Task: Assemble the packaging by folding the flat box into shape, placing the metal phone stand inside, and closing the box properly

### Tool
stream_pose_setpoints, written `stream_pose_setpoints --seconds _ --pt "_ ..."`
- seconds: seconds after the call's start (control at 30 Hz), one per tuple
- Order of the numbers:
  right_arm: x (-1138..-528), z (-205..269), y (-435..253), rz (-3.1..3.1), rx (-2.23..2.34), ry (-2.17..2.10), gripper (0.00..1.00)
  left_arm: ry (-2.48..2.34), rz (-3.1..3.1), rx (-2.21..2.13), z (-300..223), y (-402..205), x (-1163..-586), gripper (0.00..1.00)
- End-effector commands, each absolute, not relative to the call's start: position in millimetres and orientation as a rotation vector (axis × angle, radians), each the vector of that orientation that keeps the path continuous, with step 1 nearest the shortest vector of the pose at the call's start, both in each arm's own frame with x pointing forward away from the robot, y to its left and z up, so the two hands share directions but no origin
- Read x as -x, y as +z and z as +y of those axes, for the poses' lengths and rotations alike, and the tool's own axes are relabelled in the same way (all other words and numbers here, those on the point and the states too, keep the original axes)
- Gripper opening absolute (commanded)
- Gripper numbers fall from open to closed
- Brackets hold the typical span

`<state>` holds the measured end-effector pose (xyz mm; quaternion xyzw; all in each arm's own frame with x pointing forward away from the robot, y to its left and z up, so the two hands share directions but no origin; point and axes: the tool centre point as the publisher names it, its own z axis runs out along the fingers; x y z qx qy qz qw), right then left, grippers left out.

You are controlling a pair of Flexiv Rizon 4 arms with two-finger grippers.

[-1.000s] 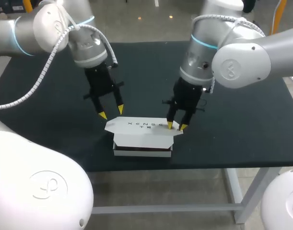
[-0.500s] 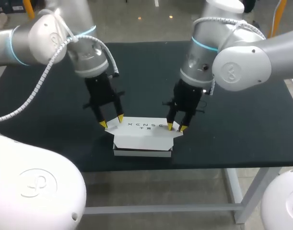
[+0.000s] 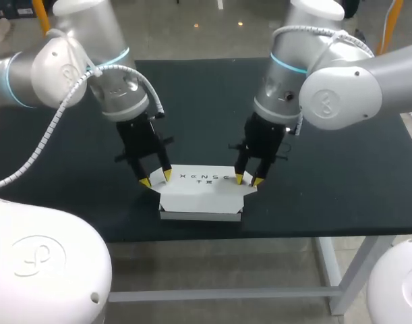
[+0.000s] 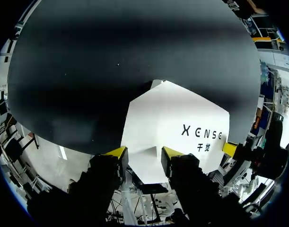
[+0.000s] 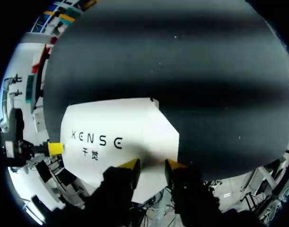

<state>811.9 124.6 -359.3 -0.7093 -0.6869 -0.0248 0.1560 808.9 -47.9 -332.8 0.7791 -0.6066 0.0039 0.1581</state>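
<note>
Sitting with fingers a bit parted and nothing pinched, the left gripper [image 3: 156, 179] has its yellow tips on the left end of the white box [image 3: 202, 194] lid, and the right gripper [image 3: 247, 179] does the same on the right end. Box is folded up, lid lying over the top, near the front edge of the black table [image 3: 340, 169].

I'm over a table [image 3: 340, 196] with a matte black top, and that's my whole stage; under its front edge runs a pale grey metal frame [image 3: 226, 295].
</note>
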Motion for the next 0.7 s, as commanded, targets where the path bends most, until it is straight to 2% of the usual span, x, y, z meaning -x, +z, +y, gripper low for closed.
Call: stream_pose_setpoints --seconds 0.03,0.7 --pt "-811.1 125.3 -360.0 -1.971 2.032 -0.066 0.39 0.007 -1.750 -2.241 -52.0 -332.3 -806.1 0.48" --pt "-805.3 127.9 -367.2 -1.956 2.024 -0.084 0.39 0.071 -1.869 -2.184 -56.9 -351.2 -797.3 0.47"
